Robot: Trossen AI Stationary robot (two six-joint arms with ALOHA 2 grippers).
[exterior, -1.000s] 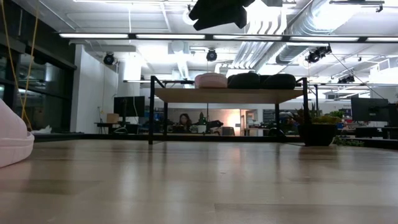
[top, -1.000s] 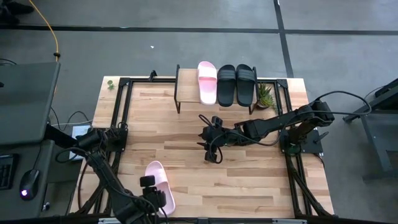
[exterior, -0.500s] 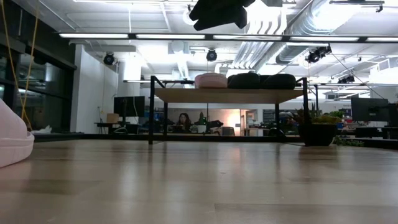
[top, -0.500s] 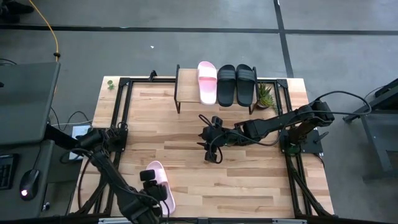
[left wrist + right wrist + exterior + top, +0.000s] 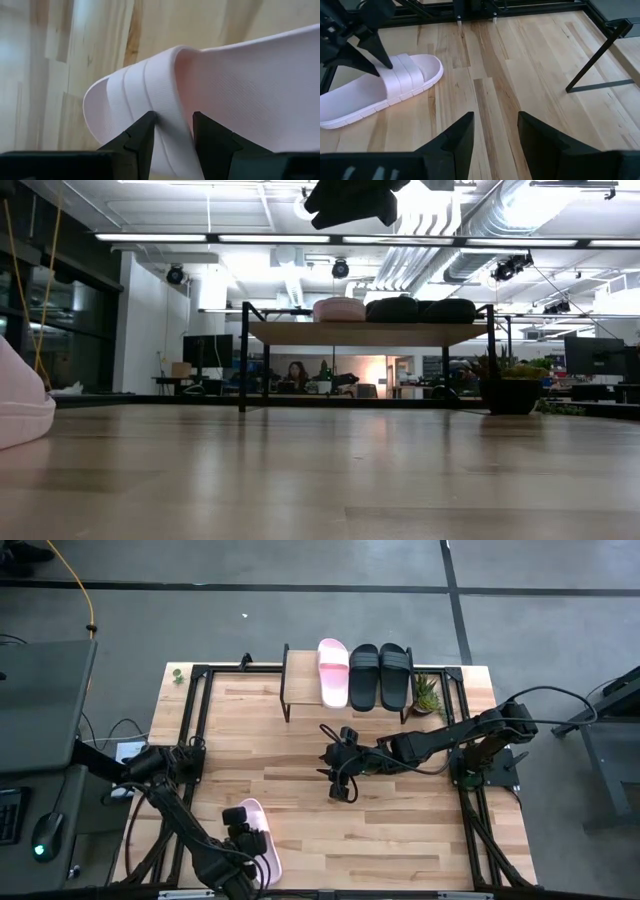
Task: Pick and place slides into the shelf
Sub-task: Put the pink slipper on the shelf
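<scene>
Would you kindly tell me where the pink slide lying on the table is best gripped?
Probably by its wide strap, from above. The pink slide lies sole-down, so the strap arches clear of the footbed, letting one finger slip beneath. The left gripper already straddles that edge.

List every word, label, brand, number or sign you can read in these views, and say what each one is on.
None: no readable text in any view.
The pink slide on the table, at the left gripper: plain strap, no brand.
The pink slide and two black slides on the shelf: no visible marking.
Room beyond the table in the low view: screens and fixtures too small to read.
</scene>
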